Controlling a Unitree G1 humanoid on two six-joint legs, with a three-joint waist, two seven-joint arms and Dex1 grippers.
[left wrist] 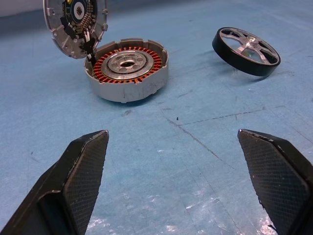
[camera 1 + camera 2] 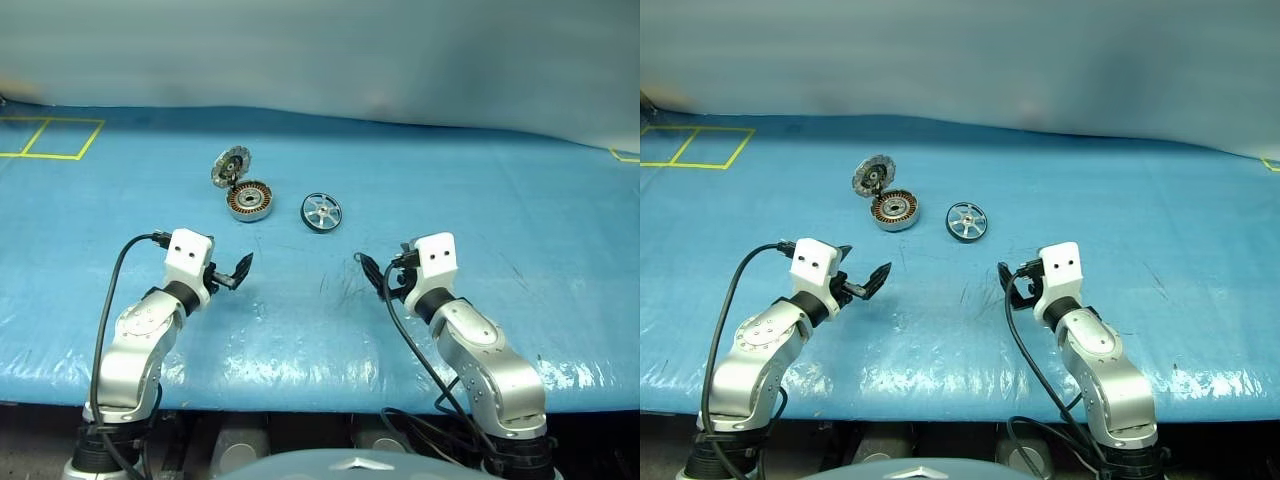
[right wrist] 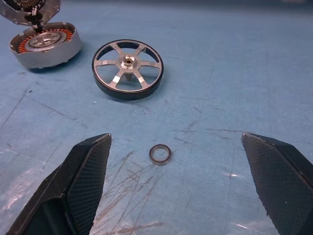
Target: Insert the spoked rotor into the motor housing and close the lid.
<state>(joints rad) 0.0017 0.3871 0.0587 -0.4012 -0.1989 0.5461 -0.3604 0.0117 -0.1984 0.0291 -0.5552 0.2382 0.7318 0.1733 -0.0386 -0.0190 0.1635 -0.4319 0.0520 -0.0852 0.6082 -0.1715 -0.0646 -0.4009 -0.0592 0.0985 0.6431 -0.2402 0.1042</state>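
Spoked rotor (image 2: 321, 212) lies tilted on blue table (image 2: 520, 260), just beside motor housing (image 2: 250, 200) | lid (image 2: 230, 167) stands open | left gripper (image 2: 232, 272) wide, empty | right gripper (image 2: 385, 276) wide, empty

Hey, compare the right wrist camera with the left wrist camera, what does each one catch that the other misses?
Right wrist view only: a small metal ring lying on the blue mat between the open right gripper fingers. Left wrist view only: the open left gripper, and more of the raised lid, where the other view cuts more of it off. Both share the motor housing with its copper coils, lid hinged open, and the spoked wheel lying apart beside it on the mat.
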